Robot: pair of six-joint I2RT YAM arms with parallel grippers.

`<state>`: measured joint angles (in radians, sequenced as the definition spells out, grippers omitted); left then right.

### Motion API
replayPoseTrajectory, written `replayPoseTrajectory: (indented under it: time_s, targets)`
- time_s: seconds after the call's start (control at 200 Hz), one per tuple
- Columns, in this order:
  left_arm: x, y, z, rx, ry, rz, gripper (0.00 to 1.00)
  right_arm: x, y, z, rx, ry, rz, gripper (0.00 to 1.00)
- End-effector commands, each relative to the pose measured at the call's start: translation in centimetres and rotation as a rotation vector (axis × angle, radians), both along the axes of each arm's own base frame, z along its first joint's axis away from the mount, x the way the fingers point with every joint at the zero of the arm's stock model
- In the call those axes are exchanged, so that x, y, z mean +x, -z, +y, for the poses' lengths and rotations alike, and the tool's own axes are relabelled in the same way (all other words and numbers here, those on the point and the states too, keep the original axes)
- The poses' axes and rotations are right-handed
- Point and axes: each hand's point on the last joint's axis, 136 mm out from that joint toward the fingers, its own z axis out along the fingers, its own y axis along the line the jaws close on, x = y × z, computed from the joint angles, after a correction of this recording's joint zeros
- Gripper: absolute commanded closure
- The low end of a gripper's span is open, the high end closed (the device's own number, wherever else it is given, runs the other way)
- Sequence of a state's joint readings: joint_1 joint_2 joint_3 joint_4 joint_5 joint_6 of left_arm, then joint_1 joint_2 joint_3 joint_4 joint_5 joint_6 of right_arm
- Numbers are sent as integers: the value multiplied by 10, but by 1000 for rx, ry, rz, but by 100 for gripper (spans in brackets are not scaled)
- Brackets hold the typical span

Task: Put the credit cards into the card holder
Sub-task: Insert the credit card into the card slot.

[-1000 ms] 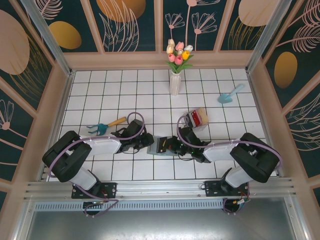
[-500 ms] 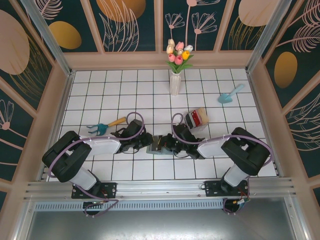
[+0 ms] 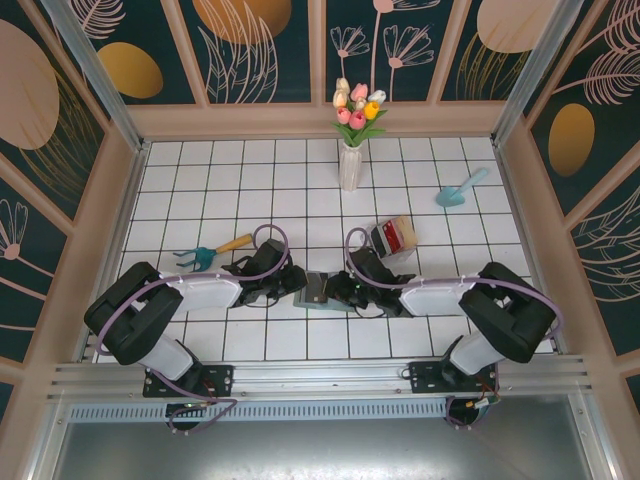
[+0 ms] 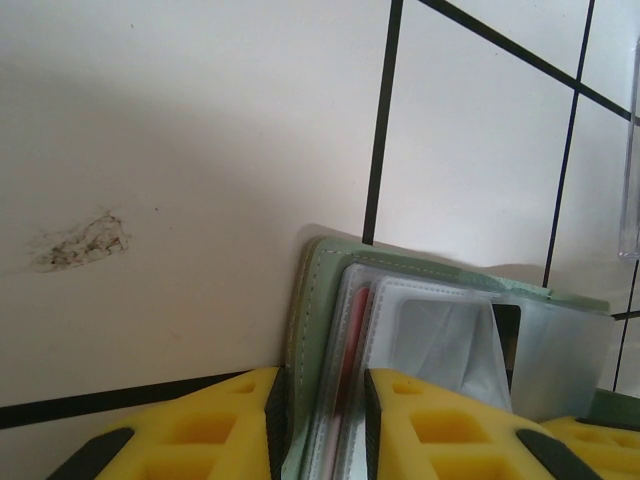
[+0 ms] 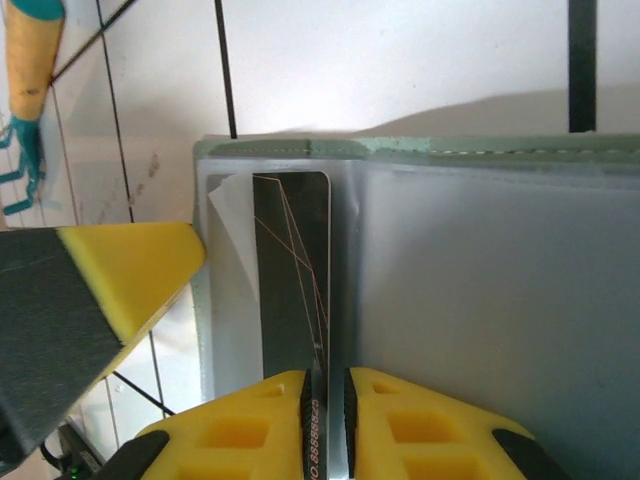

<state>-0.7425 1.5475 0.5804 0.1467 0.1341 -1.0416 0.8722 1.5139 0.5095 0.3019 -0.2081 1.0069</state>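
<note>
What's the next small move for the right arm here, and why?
Probably slide the dark card a touch deeper into the clear sleeve: its near end lies between the right fingers, and the left fingers stand part open at the card holder's left edge.

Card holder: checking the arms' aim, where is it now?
Top view: the card holder lies on the tiles between the left gripper and right gripper.

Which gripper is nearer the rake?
Left. The left gripper is at the holder's left edge, on the same side as the rake; the right gripper is over the holder, at the dark card, farther away.
</note>
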Motion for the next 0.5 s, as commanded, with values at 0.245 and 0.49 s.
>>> replayPoseTrajectory:
  time_s: [0.245, 0.49]
  targets:
    - [-20, 24, 17, 78, 5, 80, 72, 1, -12, 34, 54, -137, -22, 91]
    - [-11, 3, 31, 114, -50, 3, 56, 15, -47, -23, -225, -17, -147, 58]
